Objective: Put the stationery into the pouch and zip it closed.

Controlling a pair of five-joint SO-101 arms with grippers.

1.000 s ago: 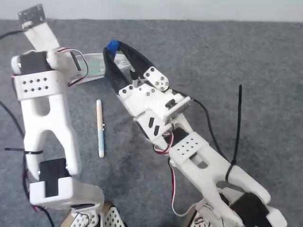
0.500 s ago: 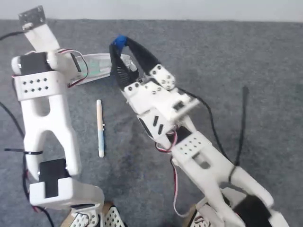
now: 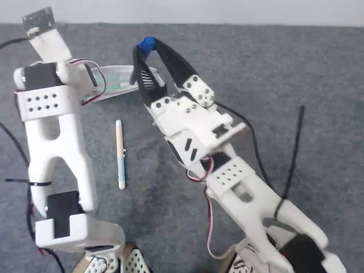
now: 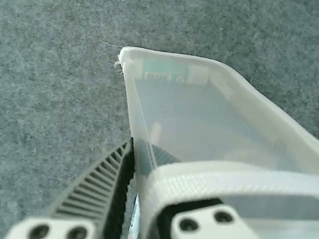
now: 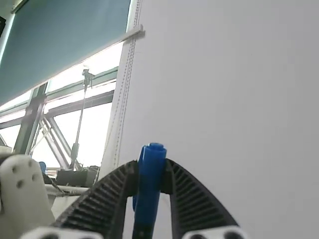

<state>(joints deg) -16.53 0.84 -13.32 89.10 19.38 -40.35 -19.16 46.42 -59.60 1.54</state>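
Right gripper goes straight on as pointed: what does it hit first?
Likely nothing near. The right gripper, shut on the blue pen, tilts up off the table; its line looks free until the white wall, distance unclear.

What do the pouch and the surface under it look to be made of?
The pouch is likely translucent plastic mesh, semi-matte: a fine grid shows, with a woven white edge band. The table covering seems to be grey felt or low-pile carpet, matte, with fuzzy speckled fibres.
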